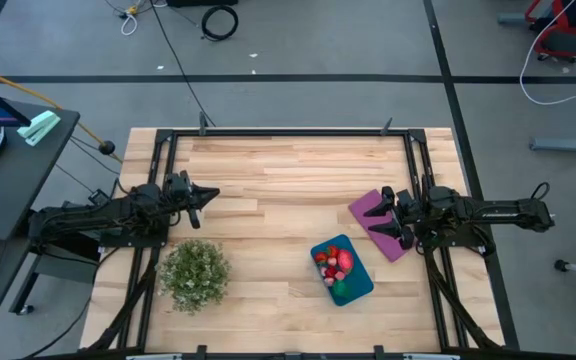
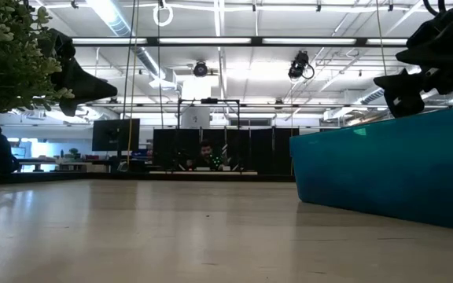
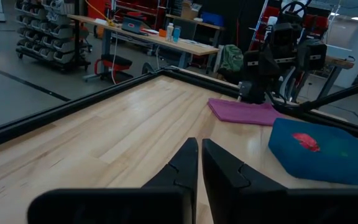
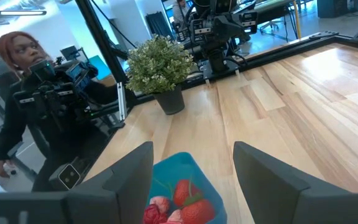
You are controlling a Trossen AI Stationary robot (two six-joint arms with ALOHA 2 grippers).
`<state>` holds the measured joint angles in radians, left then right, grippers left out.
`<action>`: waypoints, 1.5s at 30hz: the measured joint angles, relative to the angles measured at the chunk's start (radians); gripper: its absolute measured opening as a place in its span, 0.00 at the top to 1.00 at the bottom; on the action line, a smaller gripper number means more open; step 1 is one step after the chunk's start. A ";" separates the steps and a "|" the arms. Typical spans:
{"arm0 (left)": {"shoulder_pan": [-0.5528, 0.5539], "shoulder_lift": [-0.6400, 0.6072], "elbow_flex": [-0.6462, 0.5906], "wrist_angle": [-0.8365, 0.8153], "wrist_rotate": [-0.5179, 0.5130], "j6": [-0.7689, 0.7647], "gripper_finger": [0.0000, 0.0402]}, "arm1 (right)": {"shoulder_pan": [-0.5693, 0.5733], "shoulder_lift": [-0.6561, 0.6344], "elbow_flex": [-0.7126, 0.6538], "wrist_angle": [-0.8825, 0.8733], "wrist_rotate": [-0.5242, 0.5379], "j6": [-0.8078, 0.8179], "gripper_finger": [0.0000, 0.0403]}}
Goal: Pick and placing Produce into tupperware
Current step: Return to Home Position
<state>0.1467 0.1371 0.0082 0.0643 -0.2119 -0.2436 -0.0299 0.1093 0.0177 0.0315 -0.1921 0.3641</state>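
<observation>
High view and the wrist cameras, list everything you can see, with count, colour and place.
tupperware: one, teal-blue, on the table right of centre.
produce: several small pieces, mostly red, one pinkish, one green, inside the tupperware.
plant: one, bushy green, dark pot, on the table left of centre.
mat: one, purple, flat on the table beside the tupperware.
person: one, dark clothing, beyond the table near the plant.
left pincer: one, dark, shut, above the table's left side.
right pincer: one, dark, open, above the mat.
</observation>
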 joint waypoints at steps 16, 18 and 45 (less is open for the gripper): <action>0.000 0.000 0.000 0.000 0.000 0.000 0.92 | 0.000 0.000 0.000 0.000 0.000 0.000 0.43; 0.000 0.000 0.000 0.000 0.000 0.000 0.93 | 0.000 0.000 0.000 0.000 0.000 0.000 0.43; 0.000 0.000 0.000 0.000 0.000 0.000 0.94 | 0.000 0.000 0.000 0.000 0.000 0.000 0.43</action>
<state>0.1467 0.1371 0.0082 0.0642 -0.2118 -0.2436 -0.0298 0.1093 0.0177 0.0319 -0.1921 0.3641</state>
